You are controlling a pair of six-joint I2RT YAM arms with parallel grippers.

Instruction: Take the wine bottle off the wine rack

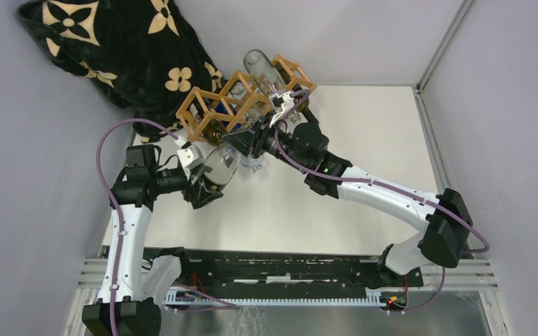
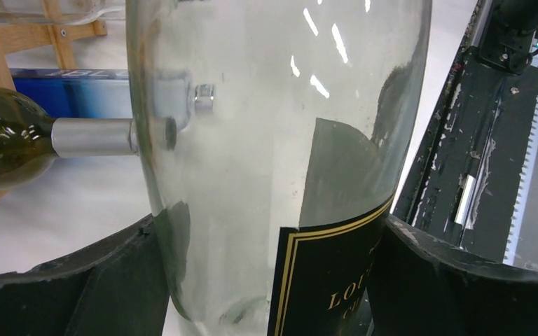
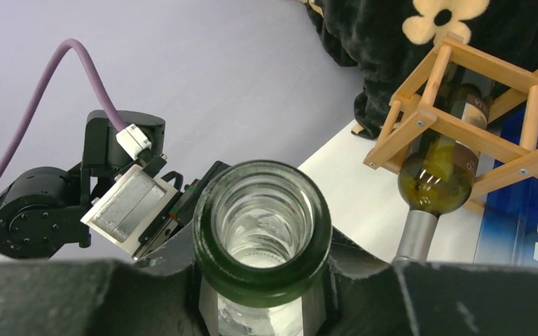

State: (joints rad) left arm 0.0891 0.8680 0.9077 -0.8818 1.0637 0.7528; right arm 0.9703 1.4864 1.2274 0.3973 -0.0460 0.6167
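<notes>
Over the white bench (image 1: 364, 140) we hold the wine bottle (image 1: 218, 166) just in front of the wine rack (image 1: 214, 112), its length spanning both arms: left hand (image 1: 207, 185) clamped on its body, right hand (image 1: 251, 150) on its neck.

Left arm: base near-left, upper link upright, forearm angled inward. Left gripper (image 1: 208, 187) has its black fingers (image 2: 77, 297) clamped on the body of the clear glass wine bottle (image 2: 252, 140). Right arm is stretched diagonally toward centre. Right gripper (image 3: 263, 297) is closed round the same bottle's neck, below the mouth.
</notes>
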